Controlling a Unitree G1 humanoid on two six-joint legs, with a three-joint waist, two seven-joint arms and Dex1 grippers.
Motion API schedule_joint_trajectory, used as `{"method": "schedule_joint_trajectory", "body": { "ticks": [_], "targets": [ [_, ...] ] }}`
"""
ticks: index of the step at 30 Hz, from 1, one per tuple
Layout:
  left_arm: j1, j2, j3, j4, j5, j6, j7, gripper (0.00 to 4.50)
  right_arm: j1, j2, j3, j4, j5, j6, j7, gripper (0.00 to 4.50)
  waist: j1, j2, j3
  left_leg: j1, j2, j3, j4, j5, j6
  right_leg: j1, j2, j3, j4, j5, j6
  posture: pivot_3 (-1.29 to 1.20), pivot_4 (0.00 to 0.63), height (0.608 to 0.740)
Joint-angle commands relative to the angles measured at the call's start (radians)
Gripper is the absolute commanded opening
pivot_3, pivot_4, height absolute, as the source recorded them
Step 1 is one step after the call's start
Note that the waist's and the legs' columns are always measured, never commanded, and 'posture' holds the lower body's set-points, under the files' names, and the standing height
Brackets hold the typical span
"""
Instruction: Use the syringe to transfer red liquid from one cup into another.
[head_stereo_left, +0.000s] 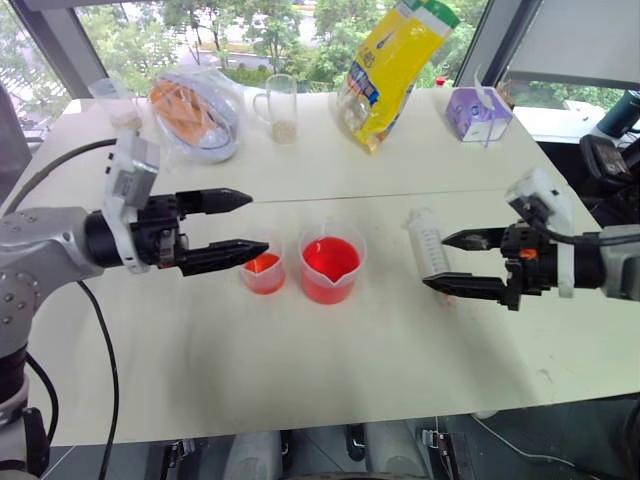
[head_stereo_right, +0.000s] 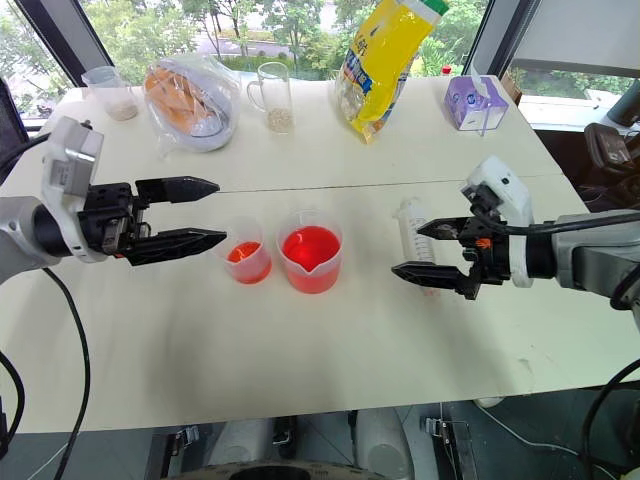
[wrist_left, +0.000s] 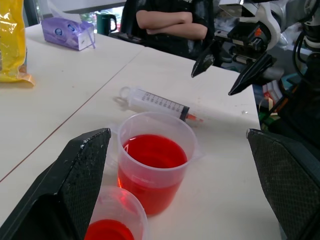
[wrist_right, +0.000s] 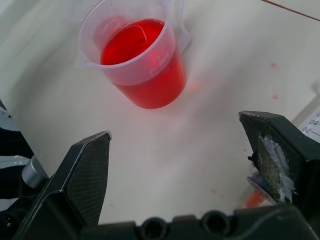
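Note:
The syringe (head_stereo_left: 428, 245) lies flat on the white table (head_stereo_left: 300, 370), its orange tip (wrist_left: 194, 118) pointing towards the near edge of the table. Left of it stands the wide spouted beaker (head_stereo_left: 331, 265), well filled with red liquid (wrist_left: 154, 151). The narrower cup (head_stereo_left: 263, 270) stands just left of the beaker with red liquid in it. My right gripper (head_stereo_left: 437, 262) hangs open over the syringe's near end with nothing between its fingers. Beside the narrower cup on its left, my left gripper (head_stereo_left: 255, 223) is held level above the table, open and empty.
Along the far side of the table stand a yellow bag (head_stereo_left: 395, 70), a purple tissue box (head_stereo_left: 478, 112), a clear handled mug (head_stereo_left: 280, 105), a plastic-wrapped bundle (head_stereo_left: 195, 110) and a small tub (head_stereo_left: 115, 100). A person with crossed arms (wrist_left: 170, 20) sits beyond the table.

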Motion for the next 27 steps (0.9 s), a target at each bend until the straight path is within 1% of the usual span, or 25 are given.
{"method": "schedule_joint_trajectory", "body": {
  "ticks": [1,18,22,25,27],
  "targets": [
    [-0.009,0.013,0.014,-0.004,-0.003,-0.011,-0.007,4.50,-0.006,-0.021,-0.016,-0.009,0.014,-0.017,0.004,4.47,0.000,0.000,0.000,0.000,0.000,0.000,0.000,0.000,0.000,0.000,0.000,0.000,0.000,0.000,0.000,0.00,0.150,0.740],
    [-0.029,0.000,0.000,0.005,-0.009,-0.014,-0.001,4.50,-0.008,-0.042,-0.007,-0.002,0.004,-0.010,-0.005,4.47,0.000,0.000,0.000,0.000,0.000,0.000,0.000,0.000,0.000,0.000,0.000,0.000,0.000,0.000,0.000,0.00,0.150,0.740],
    [-0.034,-0.005,-0.009,0.003,-0.006,-0.016,-0.001,4.50,-0.067,-0.040,0.038,0.039,-0.003,0.056,-0.060,4.47,0.000,0.000,0.000,0.000,0.000,0.000,0.000,0.000,0.000,0.000,0.000,0.000,0.000,0.000,0.000,0.00,0.150,0.740],
    [-0.039,-0.011,-0.017,0.002,-0.002,-0.025,-0.009,4.50,-0.167,0.002,0.099,0.115,-0.035,0.138,-0.144,4.47,-0.003,0.000,0.000,0.000,0.000,0.000,0.001,0.000,0.000,0.000,0.000,0.000,0.001,0.000,0.000,0.00,0.150,0.740],
    [-0.040,-0.016,-0.023,0.004,0.003,-0.030,-0.016,4.50,-0.227,0.010,0.145,0.155,-0.061,0.183,-0.178,4.47,-0.003,0.000,0.000,0.001,0.000,0.001,0.001,0.000,0.000,0.000,0.000,0.001,0.001,0.000,0.000,0.00,0.150,0.740]
  ]
}}
